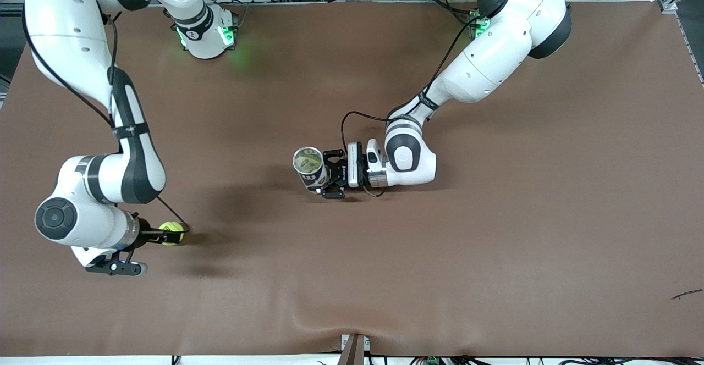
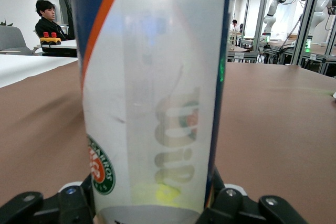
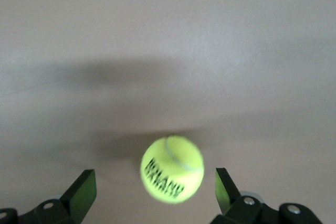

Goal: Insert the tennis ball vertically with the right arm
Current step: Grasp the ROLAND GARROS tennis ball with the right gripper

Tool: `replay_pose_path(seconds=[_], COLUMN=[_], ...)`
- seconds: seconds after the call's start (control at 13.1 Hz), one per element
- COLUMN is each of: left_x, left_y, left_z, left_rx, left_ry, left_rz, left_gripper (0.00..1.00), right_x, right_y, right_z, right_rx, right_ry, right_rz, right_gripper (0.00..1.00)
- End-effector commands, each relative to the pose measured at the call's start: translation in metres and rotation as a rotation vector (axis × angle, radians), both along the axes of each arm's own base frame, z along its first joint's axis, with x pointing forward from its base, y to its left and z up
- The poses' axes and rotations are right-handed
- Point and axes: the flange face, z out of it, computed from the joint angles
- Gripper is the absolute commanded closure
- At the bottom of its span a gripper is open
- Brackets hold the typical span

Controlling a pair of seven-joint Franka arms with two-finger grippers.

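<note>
Right gripper [image 3: 152, 195] fingers [image 3: 83, 193] spread wide with the tennis ball [image 3: 172, 169] sitting below them, centred, no contact visible; in the front view that's lower left of frame, ball on the table [image 1: 440, 277] below the fingertips. Left gripper [image 1: 330, 175], frame centre, is clamped on the can [image 1: 309, 169], which stands upright, open mouth up, long axis vertical. Right arm is far nearer the ball; can is well apart from it, toward frame centre.

Both arms [image 1: 82, 40] white, rounded, dark grey joint bands; black cables [image 1: 440, 68] clipped alongside; green lights [image 1: 225, 34] at bases; small black grippers [image 1: 333, 175].
</note>
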Motion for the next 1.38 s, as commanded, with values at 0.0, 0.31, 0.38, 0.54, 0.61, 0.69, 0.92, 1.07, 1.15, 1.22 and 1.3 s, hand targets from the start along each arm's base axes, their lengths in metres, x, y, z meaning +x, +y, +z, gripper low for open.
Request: replay_pose_path(seconds=[0.0, 0.31, 0.38, 0.54, 0.61, 0.69, 0.92, 1.07, 1.15, 1.22, 1.3], left_x=[0.002, 0.003, 0.002, 0.002, 0.002, 0.002, 0.003, 0.002, 0.003, 0.003, 0.002], left_y=[0.000, 0.000, 0.001, 0.001, 0.001, 0.001, 0.000, 0.000, 0.000, 0.000, 0.001], left_z=[-0.001, 0.000, -0.001, -0.001, -0.001, -0.001, 0.000, 0.000, 0.000, 0.000, -0.001], left_rx=[-0.009, -0.010, -0.009, -0.008, -0.007, -0.007, -0.009, -0.009, -0.009, -0.009, -0.008], left_ry=[-0.025, -0.027, -0.025, -0.027, -0.028, -0.028, -0.029, -0.029, -0.029, -0.029, -0.027], left_rz=[0.006, 0.007, 0.007, 0.005, 0.004, 0.004, 0.005, 0.004, 0.005, 0.005, 0.005], left_gripper=[0.23, 0.23, 0.23, 0.23, 0.23, 0.23, 0.23, 0.23, 0.23, 0.23, 0.23], right_x=[0.006, -0.002, -0.008, -0.013, -0.014, -0.015, -0.016, -0.016, -0.016, -0.017, -0.017], right_y=[-0.003, -0.014, -0.017, -0.018, -0.025, -0.024, -0.019, -0.016, -0.016, -0.016, -0.016], right_z=[-0.012, -0.039, -0.051, -0.059, -0.060, -0.061, -0.060, -0.059, -0.058, -0.058, -0.058], right_rx=[-0.003, 0.011, 0.015, 0.019, 0.019, 0.023, 0.059, 0.063, 0.063, 0.063, 0.063], right_ry=[-0.003, 0.044, 0.069, 0.086, 0.089, 0.093, 0.098, 0.106, 0.107, 0.109, 0.109], right_rz=[0.021, 0.006, 0.004, 0.000, -0.009, -0.010, -0.032, -0.035, -0.036, -0.036, -0.036], right_gripper=[0.00, 0.00, 0.00, 0.00, 0.00, 0.00, 0.00, 0.07, 0.16, 0.25, 0.34])
